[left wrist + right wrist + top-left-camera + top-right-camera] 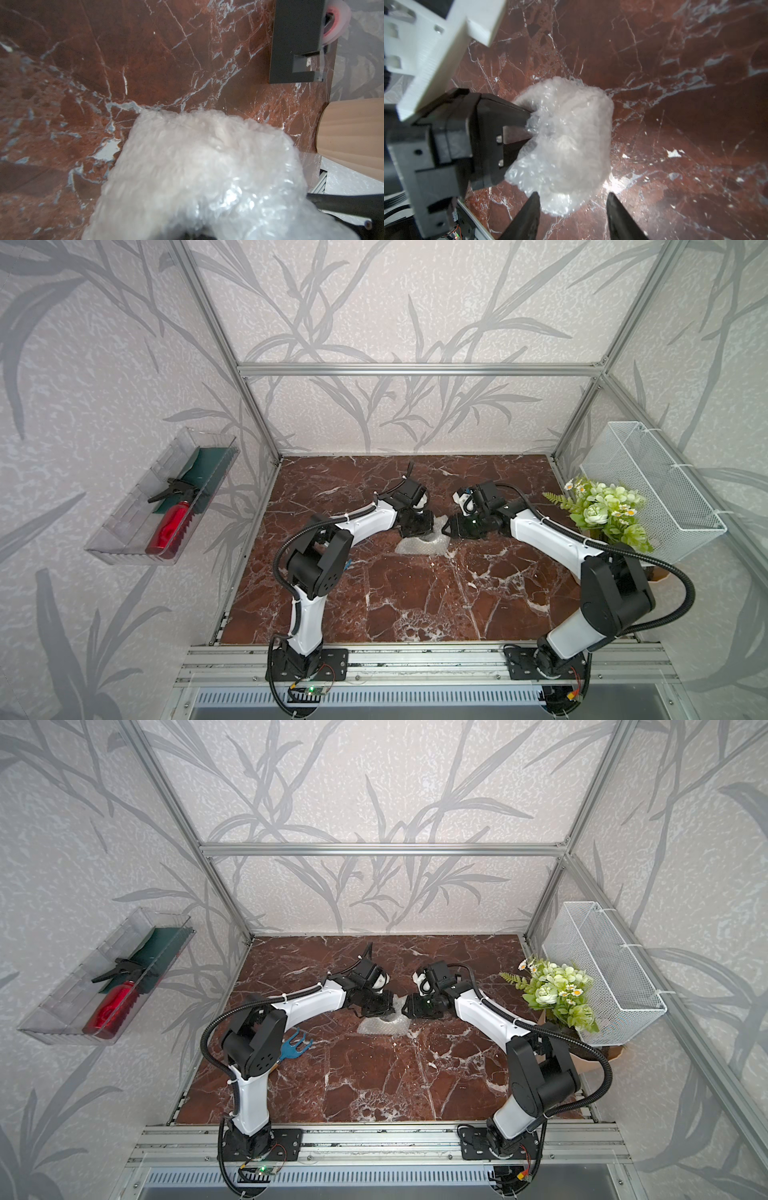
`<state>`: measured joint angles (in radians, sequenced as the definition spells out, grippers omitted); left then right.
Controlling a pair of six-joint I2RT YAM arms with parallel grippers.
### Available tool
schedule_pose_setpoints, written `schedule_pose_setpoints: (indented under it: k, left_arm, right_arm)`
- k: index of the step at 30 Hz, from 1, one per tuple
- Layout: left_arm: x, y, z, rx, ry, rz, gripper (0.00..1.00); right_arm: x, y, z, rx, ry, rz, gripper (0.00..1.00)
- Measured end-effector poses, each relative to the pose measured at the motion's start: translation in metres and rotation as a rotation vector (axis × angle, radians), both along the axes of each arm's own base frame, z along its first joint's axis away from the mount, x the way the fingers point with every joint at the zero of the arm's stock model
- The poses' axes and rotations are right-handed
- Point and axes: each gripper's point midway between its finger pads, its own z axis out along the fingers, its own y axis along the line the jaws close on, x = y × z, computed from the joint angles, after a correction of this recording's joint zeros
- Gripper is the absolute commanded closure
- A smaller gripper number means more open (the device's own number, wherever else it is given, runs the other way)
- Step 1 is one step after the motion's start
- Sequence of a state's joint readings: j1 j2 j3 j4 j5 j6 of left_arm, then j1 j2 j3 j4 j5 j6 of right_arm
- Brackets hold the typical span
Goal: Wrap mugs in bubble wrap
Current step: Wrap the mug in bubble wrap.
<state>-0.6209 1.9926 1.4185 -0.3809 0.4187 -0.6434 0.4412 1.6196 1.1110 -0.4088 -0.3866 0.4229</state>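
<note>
A clear tray (120, 510) on the wall at the left of the frame holds a red spray bottle (168, 531) and a green cloth (208, 464). A white wire basket (648, 489) hangs at the right. The bubble wrap (422, 545) lies bunched at the middle of the bench (374, 605); whether the mug is inside cannot be told. The left pincer (529, 124) is clamped on the wrap. The right pincer (573, 195) has its fingers apart, just beside the bundle. A top view shows a blue pronged tool (295, 1046) by the left arm. Only the left wrist view shows a tape dispenser (297, 41).
</note>
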Motion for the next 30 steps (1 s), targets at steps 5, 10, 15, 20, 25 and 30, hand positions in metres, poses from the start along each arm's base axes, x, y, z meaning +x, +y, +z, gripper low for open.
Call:
schedule_pose_setpoints:
  k: [5, 10, 15, 20, 25, 30]
  left_arm:
    - [0.000, 0.000, 0.001, -0.002, -0.002, -0.005, 1.00]
    - [-0.001, 0.000, 0.001, -0.001, -0.006, -0.010, 1.00]
    - [-0.002, 0.001, 0.002, 0.006, -0.010, -0.019, 0.93]
    - [-0.003, 0.005, 0.007, 0.026, -0.027, -0.031, 0.78]
    - [-0.003, 0.014, 0.015, 0.047, -0.041, -0.022, 0.66]
    - [-0.005, 0.014, 0.037, 0.004, -0.058, -0.031, 0.56]
  right_arm:
    - [0.004, 0.008, -0.010, 0.018, 0.013, 0.009, 0.48]
    - [0.010, 0.018, -0.023, -0.012, 0.036, 0.032, 0.50]
    - [0.015, 0.026, -0.034, -0.059, 0.039, 0.051, 0.52]
    - [0.017, 0.025, -0.037, -0.091, 0.041, 0.051, 0.54]
    - [0.018, 0.026, -0.034, -0.102, 0.038, 0.054, 0.54]
    - [0.021, 0.024, -0.043, -0.125, 0.045, 0.045, 0.54]
